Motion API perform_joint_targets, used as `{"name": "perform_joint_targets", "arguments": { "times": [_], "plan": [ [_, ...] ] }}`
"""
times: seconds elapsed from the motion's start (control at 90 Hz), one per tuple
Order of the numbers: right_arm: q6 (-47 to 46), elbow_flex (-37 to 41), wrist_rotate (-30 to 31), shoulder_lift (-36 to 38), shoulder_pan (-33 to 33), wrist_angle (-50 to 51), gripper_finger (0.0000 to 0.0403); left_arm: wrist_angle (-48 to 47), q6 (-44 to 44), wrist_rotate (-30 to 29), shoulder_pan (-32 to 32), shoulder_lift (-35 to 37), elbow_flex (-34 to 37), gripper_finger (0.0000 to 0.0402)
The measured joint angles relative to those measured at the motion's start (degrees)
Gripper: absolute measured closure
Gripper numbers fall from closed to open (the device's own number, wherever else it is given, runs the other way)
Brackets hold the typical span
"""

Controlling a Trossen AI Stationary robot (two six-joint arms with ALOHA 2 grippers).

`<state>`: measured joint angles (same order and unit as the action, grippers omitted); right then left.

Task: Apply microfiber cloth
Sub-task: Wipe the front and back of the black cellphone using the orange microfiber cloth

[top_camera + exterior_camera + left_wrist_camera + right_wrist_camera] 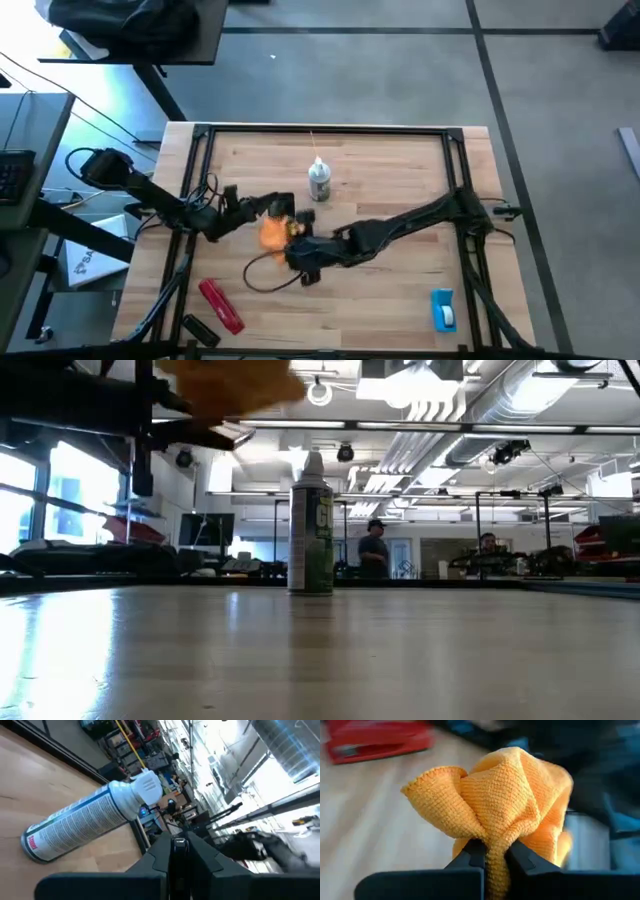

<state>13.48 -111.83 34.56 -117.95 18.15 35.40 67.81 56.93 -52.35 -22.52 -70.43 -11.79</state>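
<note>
The orange microfiber cloth [273,233] [505,795] is bunched up in my right gripper [292,240] [494,855], which is shut on it above the table's middle. In the low view the cloth [230,385] hangs high above the tabletop. My left gripper [288,210] [179,851] is just beyond it toward the far edge, shut on a thin dark flat thing seen edge-on, seemingly the black phone [585,842]. Whether the cloth touches the phone, I cannot tell. My left gripper pinches the thin flat thing's edge [179,842] between its two fingers; only that narrow edge shows, and the thing is clear of the table. My right gripper pinches a gathered fold of the cloth [495,847], several layers thick, between its two fingers. The rest of the cloth billows out past the fingertips, clear of the table.
A white spray can [318,182] [311,525] stands upright behind the grippers. A red oblong tool [222,305] and a small black item [200,328] lie near the front left, a blue item [443,310] at the front right. A black cable [265,280] loops under the grippers.
</note>
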Motion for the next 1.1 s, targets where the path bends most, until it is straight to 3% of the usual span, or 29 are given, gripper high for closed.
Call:
{"name": "perform_joint_targets", "arguments": {
  "times": [0.078, 0.211, 0.378, 0.611, 1.1],
  "plan": [
    [2.1, 0.0, 5.6, 1.1, -1.0, 0.7, 0.04, 0.9, -0.1, 2.0, 0.0, 0.0, 0.0, 0.0387],
    [3.3, 0.2, 6.8, 1.4, -3.2, 0.7, 0.04, 5.2, -2.8, 4.3, -0.5, 0.0, 0.0, 0.0387],
    [1.5, 0.1, 2.1, 0.0, -4.7, -0.3, 0.04, 9.4, -8.3, 4.6, -1.3, -0.1, 0.1, 0.0387],
    [-1.5, 0.1, -3.2, -1.2, -2.0, -2.1, 0.04, 12.1, -8.3, 1.5, -1.4, -0.1, 0.2, 0.0387],
    [-6.2, 0.2, -3.3, -3.9, 3.0, -2.9, 0.04, 22.2, -11.3, -1.3, 1.8, 0.2, 0.0, 0.0386]
  ]
}}
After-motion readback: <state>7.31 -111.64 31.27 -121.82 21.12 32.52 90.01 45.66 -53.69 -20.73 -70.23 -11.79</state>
